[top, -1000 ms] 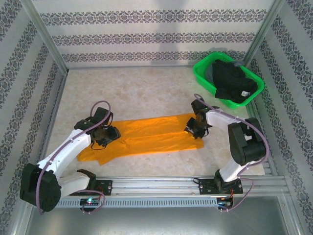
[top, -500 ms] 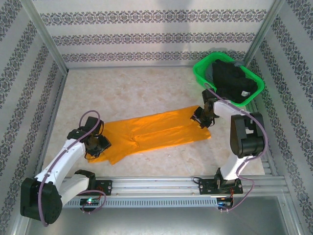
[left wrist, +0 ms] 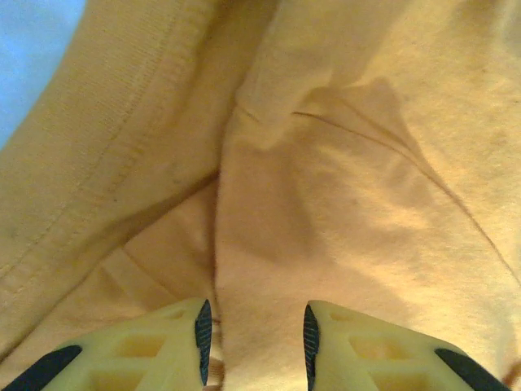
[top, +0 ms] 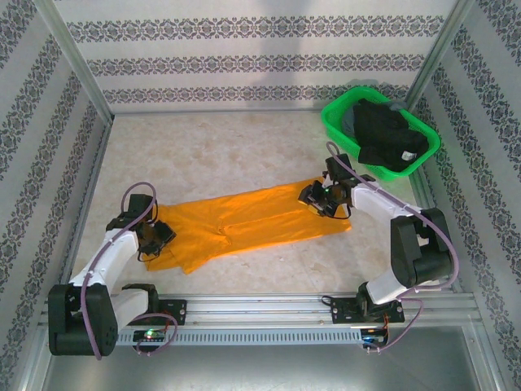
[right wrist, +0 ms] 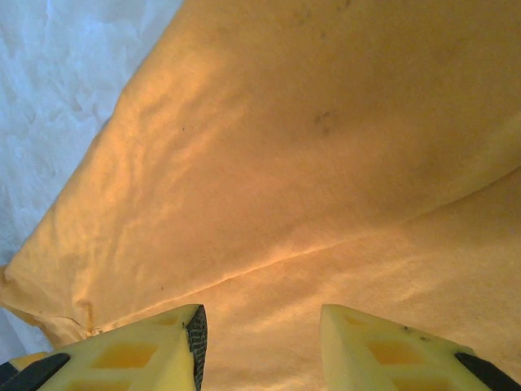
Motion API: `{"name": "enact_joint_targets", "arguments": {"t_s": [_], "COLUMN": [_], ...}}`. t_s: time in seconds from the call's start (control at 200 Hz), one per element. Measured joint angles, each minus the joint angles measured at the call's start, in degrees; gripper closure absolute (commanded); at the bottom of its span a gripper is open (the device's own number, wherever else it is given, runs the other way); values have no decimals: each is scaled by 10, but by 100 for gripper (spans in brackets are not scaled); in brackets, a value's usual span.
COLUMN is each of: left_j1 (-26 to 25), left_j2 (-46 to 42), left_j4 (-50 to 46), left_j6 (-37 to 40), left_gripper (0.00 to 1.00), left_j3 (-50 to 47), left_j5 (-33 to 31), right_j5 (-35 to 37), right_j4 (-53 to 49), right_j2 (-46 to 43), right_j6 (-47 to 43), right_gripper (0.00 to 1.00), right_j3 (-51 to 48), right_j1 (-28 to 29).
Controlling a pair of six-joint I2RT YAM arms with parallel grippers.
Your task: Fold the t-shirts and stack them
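Note:
The orange t-shirt (top: pixel 252 218) lies flat on the table as a long band folded lengthwise, running from near left to far right. My left gripper (top: pixel 161 236) sits at its left end. In the left wrist view this gripper (left wrist: pixel 254 346) is open, with wrinkled orange cloth (left wrist: pixel 342 179) under the gap. My right gripper (top: pixel 314 195) hovers over the shirt's right end. It is also open (right wrist: pixel 260 346), above smooth orange cloth (right wrist: pixel 326 163) with a fold line across it. The black t-shirts (top: pixel 389 134) are heaped in the green basket.
The green plastic basket (top: pixel 338 122) stands at the back right corner, close behind the right arm. Patterned walls enclose the table on three sides. A metal rail (top: pixel 260 305) runs along the near edge. Bare tabletop (top: pixel 220 155) lies behind the orange shirt.
The orange shirt has shifted toward the back right. My left gripper drew back to its left end. My right gripper swung right, then came back left over the right end.

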Motion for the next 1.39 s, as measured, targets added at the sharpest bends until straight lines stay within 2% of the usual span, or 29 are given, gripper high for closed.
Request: {"name": "enact_joint_targets", "arguments": {"t_s": [0.225, 0.525, 0.894, 1.394], "left_j1": [1, 15, 15, 15], "left_j2": [-21, 31, 53, 39], "left_j4": [-14, -3, 21, 37], "left_j6": [20, 35, 39, 36], "left_gripper": [65, 66, 67, 100], "left_j3": [19, 21, 3, 0], "left_j5": [-18, -26, -22, 7], "right_j5": [-5, -16, -24, -24], "right_j4": [12, 22, 27, 31], "right_j2": [0, 2, 4, 13], "right_j6": [2, 2, 9, 13], "right_gripper": [58, 57, 57, 58], "right_j3": [-4, 0, 1, 1], "right_j1": [1, 1, 5, 5]}}
